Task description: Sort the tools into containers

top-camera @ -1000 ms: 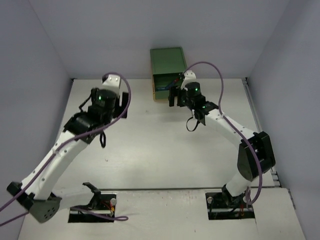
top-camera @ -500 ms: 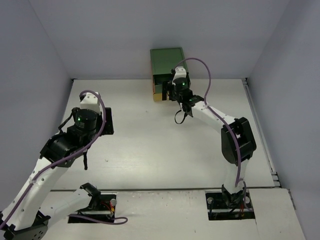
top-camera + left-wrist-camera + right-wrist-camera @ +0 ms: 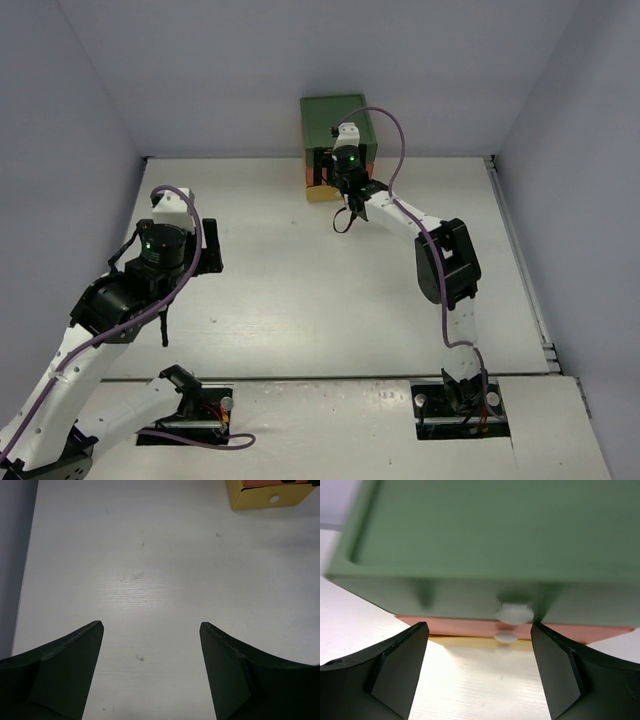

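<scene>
The white table (image 3: 300,290) carries the stacked cabinet (image 3: 333,110) at its far edge, against the back wall. The left hand (image 3: 151,626) hangs above bare table, fingers apart and empty. The right hand (image 3: 478,626) faces the green drawer (image 3: 485,540), fingers apart on either side of its white knob (image 3: 514,613).

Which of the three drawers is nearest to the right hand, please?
The green drawer on top: its white knob sits just ahead of the open right hand, between the fingers. The orange-red drawer and the yellow drawer lie beneath it.
</scene>
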You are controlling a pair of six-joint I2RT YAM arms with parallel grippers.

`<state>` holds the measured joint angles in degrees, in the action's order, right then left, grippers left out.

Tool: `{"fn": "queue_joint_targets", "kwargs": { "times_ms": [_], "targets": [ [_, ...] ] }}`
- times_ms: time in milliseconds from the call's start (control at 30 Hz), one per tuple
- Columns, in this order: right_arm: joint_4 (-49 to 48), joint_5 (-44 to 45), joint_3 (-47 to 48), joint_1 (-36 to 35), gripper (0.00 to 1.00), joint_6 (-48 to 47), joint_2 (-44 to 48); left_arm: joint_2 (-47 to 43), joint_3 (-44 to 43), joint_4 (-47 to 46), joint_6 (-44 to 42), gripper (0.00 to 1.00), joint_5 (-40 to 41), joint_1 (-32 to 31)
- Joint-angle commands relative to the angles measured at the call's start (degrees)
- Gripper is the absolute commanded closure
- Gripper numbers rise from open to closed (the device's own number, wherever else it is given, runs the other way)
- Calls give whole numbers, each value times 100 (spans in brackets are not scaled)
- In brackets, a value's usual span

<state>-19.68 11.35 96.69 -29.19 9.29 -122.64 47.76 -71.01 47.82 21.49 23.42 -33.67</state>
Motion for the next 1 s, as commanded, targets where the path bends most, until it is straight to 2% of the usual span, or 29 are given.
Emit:
{"fn": "queue_joint_targets", "kwargs": {
  "times_ms": [0,167,267,433,533,633,700,967],
  "targets": [
    [-944,203,184,39,19,29,-29,-114,31,-88,117,26,-42,36],
    [-1117,263,43,36,17,-128,169,-101,87,-97,171,26,4,36],
    [-1117,190,-356,26,15,-308,701,-45,-7,-105,156,26,101,45],
    [-1075,141,-1739,170,12,-582,2264,166,-242,-131,86,25,357,45],
    [-806,107,-2917,383,10,-647,3783,332,-384,-144,2,25,522,65],
    [-432,284,-3552,554,7,-861,5081,498,-498,-165,-123,25,730,95],
    [-78,533,-4084,630,0,-1002,5752,548,-570,-235,-212,25,894,123],
    [1219,2107,-5102,678,0,-839,8550,173,-107,-802,-484,25,1264,178]
  ]
}}
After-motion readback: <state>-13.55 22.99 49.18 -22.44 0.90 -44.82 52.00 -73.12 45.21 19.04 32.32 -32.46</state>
